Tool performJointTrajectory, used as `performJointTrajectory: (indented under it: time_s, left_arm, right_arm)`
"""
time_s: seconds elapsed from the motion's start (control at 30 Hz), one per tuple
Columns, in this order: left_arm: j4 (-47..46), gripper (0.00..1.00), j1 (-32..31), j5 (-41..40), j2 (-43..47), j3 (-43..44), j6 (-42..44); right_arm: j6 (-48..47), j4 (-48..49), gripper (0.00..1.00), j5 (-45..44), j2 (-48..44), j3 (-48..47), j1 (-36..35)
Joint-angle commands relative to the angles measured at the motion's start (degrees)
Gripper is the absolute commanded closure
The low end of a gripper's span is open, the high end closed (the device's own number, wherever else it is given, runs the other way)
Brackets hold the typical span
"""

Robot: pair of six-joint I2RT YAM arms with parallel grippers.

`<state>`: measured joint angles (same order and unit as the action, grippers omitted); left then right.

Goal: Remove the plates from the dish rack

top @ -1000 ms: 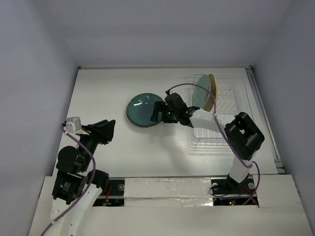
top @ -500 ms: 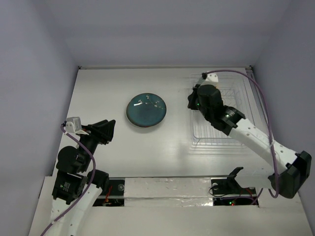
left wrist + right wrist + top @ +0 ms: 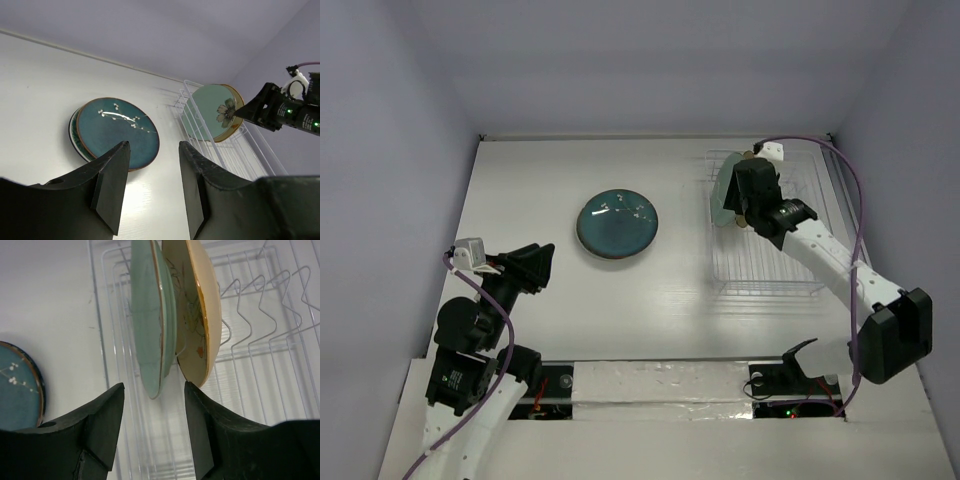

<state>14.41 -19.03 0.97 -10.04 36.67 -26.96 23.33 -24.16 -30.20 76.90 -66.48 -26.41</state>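
Observation:
The dish rack (image 3: 767, 250) of thin white wire stands at the right of the table. A mint green plate (image 3: 724, 196) and a tan plate (image 3: 200, 315) stand upright in its far end. My right gripper (image 3: 746, 192) is open just above them. In the right wrist view the mint plate's (image 3: 150, 320) rim lies between my right gripper's (image 3: 153, 387) fingers, and the tan plate's rim is by the right finger. A dark teal plate (image 3: 617, 223) lies flat mid-table on top of another plate's edge (image 3: 73, 135). My left gripper (image 3: 535, 264) is open and empty, at the near left.
The rack's (image 3: 260, 330) near rows of tines hold nothing. The rack (image 3: 235, 155) stands close to the table's right edge. White walls close in the table at the back and sides.
My right arm has left the dark teal plate on the table and swung right to the rack, ending open over the two upright plates. The left arm has not moved.

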Motion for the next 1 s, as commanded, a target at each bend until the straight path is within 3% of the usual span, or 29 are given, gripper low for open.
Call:
performJointTrajectory:
  time_s: [0.0, 0.4, 0.5, 0.6, 0.73, 0.97]
  left_arm:
    - [-2.64, 0.59, -0.22, 0.08, -0.24, 0.25, -0.11]
    - [-2.72, 0.59, -0.22, 0.35, -0.33, 0.25, 0.07]
    - [-2.81, 0.59, -0.22, 0.43, -0.33, 0.34, 0.07]
    - [-2.90, 0.59, -0.22, 0.52, -0.42, 0.25, 0.07]
    - [-2.90, 0.59, 0.31, 0.96, -0.59, 0.16, 0.07]
    - [-3.25, 0.59, 0.83, 1.40, -0.59, 0.07, 0.15]
  right_arm:
    - [-1.36, 1.48, 0.43, 0.05, 1.66, -1.81, 1.19]
    - [-2.94, 5.01, 0.50, -0.74, 12.47, -5.50, 3.65]
    - [-3.73, 4.04, 0.60, -2.41, 13.97, -7.43, 3.65]
    - [-4.61, 3.86, 0.80, -2.32, 12.93, -7.88, 3.65]
    - [-5.93, 1.76, 0.99, -2.76, 12.04, -9.28, 3.65]
    - [-8.13, -1.06, 1.00, -6.89, 7.83, -12.09, 1.20]
